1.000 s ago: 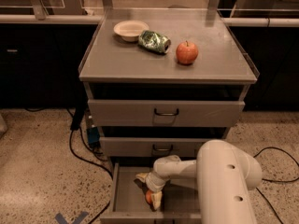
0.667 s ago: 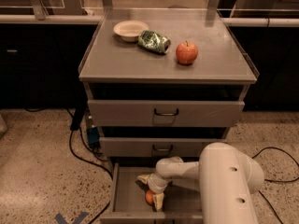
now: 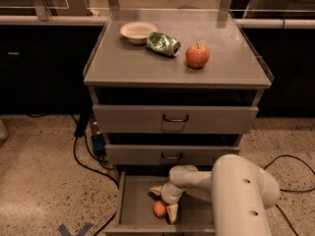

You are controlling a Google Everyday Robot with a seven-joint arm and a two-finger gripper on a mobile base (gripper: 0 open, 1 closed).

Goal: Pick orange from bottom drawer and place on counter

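Note:
The orange (image 3: 159, 209) lies on the floor of the open bottom drawer (image 3: 135, 200), near its front. My gripper (image 3: 164, 201) reaches down into that drawer from the white arm (image 3: 236, 191) on the right. Its fingers are spread, one pale fingertip (image 3: 156, 190) behind the orange and the other (image 3: 172, 213) right beside it. The orange sits at the mouth of the gap and is not clamped. The counter (image 3: 147, 65) is the grey cabinet top above.
On the counter stand a white bowl (image 3: 138, 31), a crushed green can (image 3: 163, 43) and a red apple (image 3: 197, 55). The two upper drawers (image 3: 174, 118) are shut. Black cables (image 3: 83, 151) run over the speckled floor left of the cabinet.
My gripper has shifted slightly to the right inside the drawer. The orange has stayed where it was on the drawer floor.

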